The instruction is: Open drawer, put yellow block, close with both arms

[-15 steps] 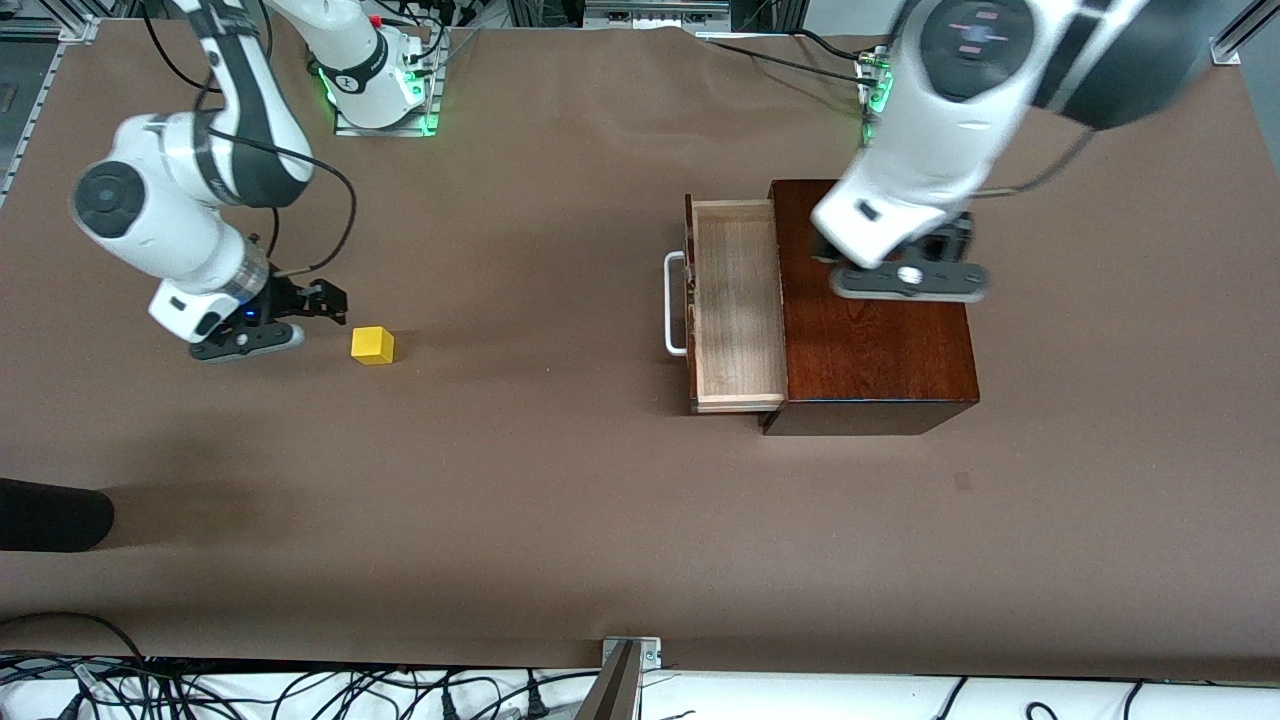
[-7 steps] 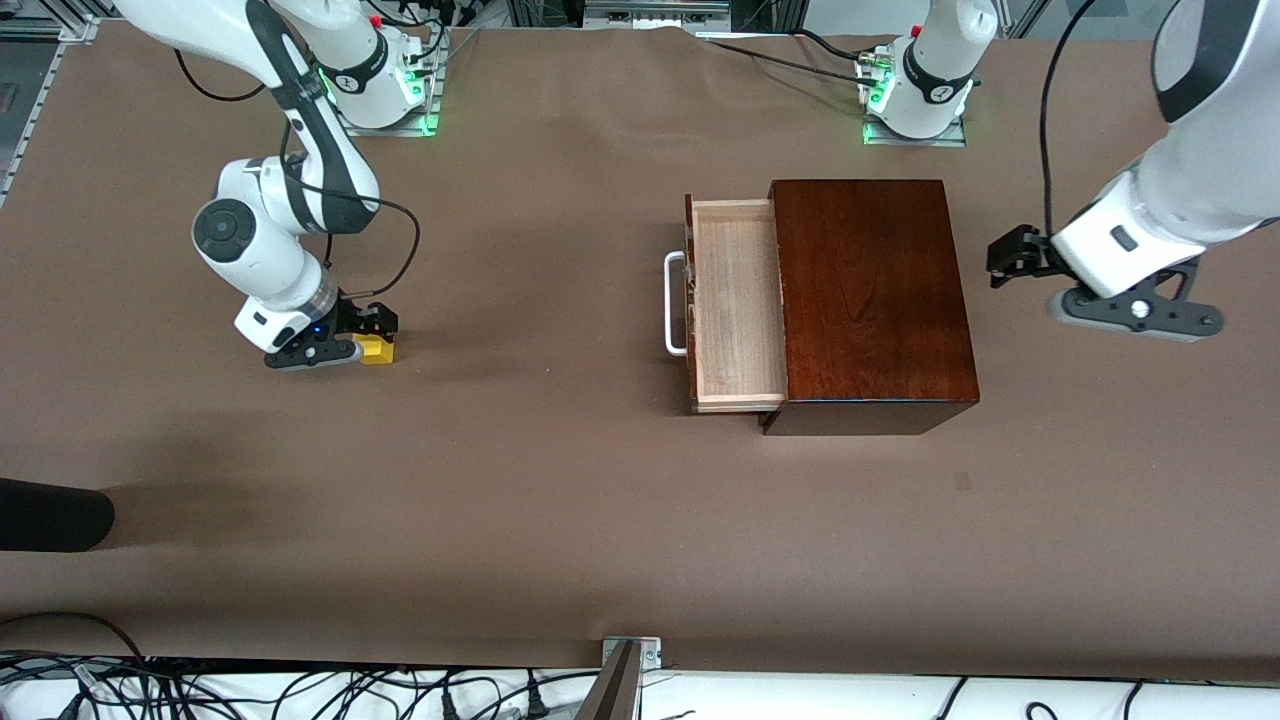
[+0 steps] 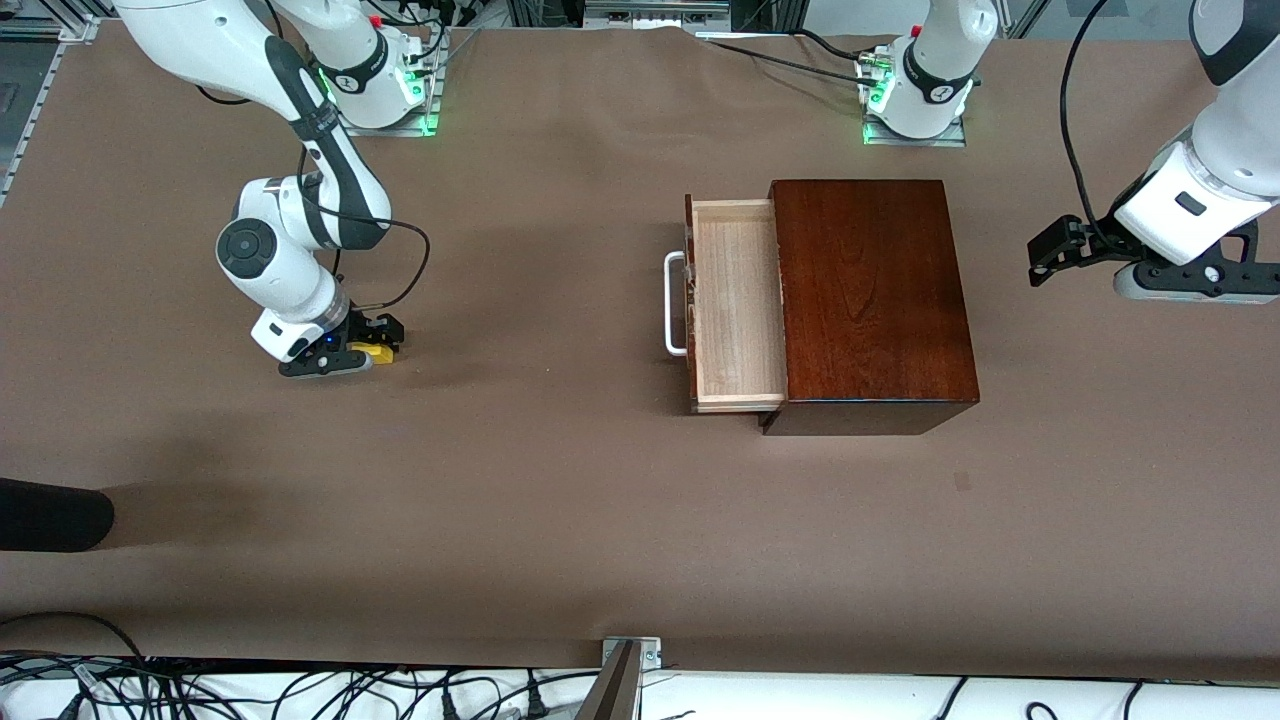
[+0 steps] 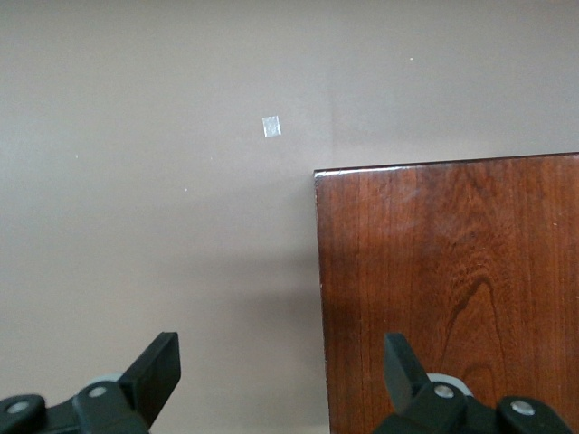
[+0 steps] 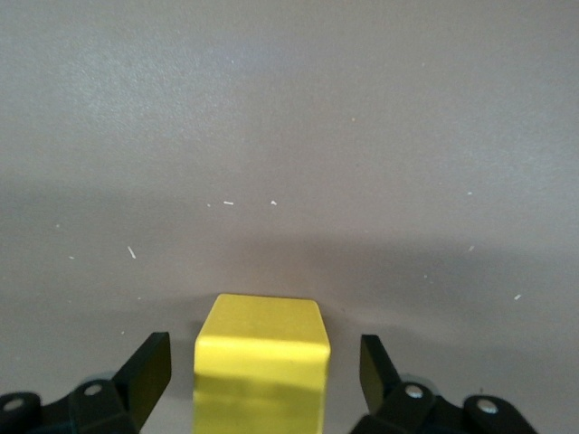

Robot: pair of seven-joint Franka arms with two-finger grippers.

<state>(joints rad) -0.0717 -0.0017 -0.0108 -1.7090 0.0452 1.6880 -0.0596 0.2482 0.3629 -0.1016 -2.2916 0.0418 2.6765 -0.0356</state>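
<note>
The yellow block [image 3: 378,350] sits on the brown table toward the right arm's end. My right gripper [image 3: 372,337] is low over it, open, with a finger on each side and gaps to both; the block shows between the fingers in the right wrist view [image 5: 262,348]. The reddish-brown wooden box [image 3: 870,300] stands toward the left arm's end, its drawer [image 3: 735,305] pulled out and empty, white handle [image 3: 673,305] facing the right arm's end. My left gripper [image 3: 1050,255] is open and empty, in the air beside the box at the left arm's end; the box top shows in the left wrist view [image 4: 452,289].
A black cylindrical object [image 3: 50,513] lies at the table's edge at the right arm's end, nearer the front camera. Cables run along the near edge [image 3: 300,690]. The two green-lit bases [image 3: 385,95] [image 3: 915,100] stand along the table's farthest edge from the front camera.
My right gripper has come from beside the block to straddle it and sunk lower. My left arm has swung from over the box out to the left arm's end of the table.
</note>
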